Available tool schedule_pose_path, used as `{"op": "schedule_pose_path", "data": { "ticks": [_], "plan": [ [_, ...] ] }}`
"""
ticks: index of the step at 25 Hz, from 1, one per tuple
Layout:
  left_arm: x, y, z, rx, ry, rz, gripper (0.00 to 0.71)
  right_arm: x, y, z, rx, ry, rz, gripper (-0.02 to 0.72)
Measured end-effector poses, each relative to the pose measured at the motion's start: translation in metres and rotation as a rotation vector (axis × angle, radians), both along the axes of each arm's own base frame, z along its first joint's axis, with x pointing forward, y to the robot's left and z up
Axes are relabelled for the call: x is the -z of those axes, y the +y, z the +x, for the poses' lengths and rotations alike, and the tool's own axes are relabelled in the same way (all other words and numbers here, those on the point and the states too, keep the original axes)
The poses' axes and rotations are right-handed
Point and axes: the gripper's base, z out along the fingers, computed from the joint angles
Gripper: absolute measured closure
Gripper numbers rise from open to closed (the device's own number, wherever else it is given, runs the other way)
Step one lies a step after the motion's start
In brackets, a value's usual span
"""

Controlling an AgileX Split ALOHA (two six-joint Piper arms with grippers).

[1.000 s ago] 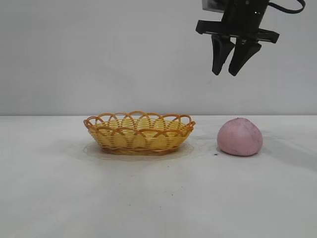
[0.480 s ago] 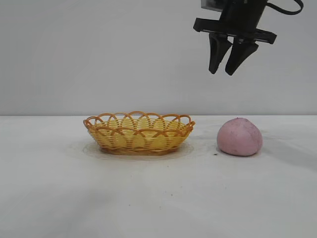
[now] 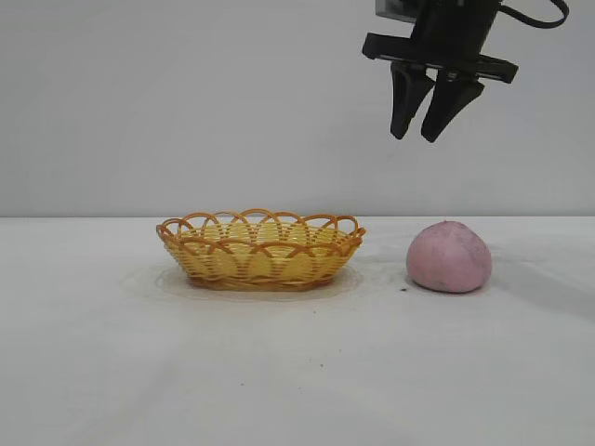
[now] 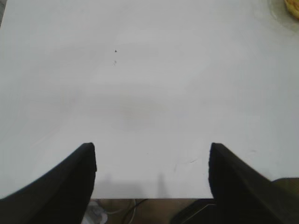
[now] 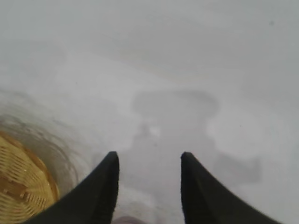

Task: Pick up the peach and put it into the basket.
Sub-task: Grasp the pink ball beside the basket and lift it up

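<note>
The dusty-pink peach [image 3: 449,257] sits on the white table to the right of the oval wicker basket [image 3: 261,249]. My right gripper [image 3: 414,137] hangs high above the table, roughly over the peach and a little left of its centre; it is open and empty. In the right wrist view its gripper [image 5: 149,158] frames bare table, with the basket's edge [image 5: 18,186] at one side and a sliver of the peach [image 5: 124,220] at the frame border. My left gripper [image 4: 152,151] is open over bare table near the table's edge, out of the exterior view.
The white table [image 3: 297,372] spreads around both objects. A corner of the basket [image 4: 292,7] shows far off in the left wrist view. Cables lie beyond the table's edge [image 4: 149,198] there.
My right gripper has drifted slightly left over the last second. The peach and basket have not moved.
</note>
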Motion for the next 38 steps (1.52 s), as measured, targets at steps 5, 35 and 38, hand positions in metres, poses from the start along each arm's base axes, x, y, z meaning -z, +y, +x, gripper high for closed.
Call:
{"op": "schedule_pose_path", "data": {
  "ticks": [5, 35, 38],
  "plan": [
    [0.000, 0.000, -0.012, 0.002, -0.078, 0.003, 0.263, 0.000, 0.000, 0.000, -0.003, 0.002, -0.003, 0.429],
    [0.001, 0.000, -0.013, 0.006, -0.080, 0.006, 0.263, 0.077, 0.024, -0.037, -0.211, 0.424, -0.243, 0.658],
    [0.001, 0.000, -0.013, 0.006, -0.080, 0.006, 0.263, 0.069, 0.021, -0.036, -0.206, 0.400, -0.265, 0.703]
  ]
}}
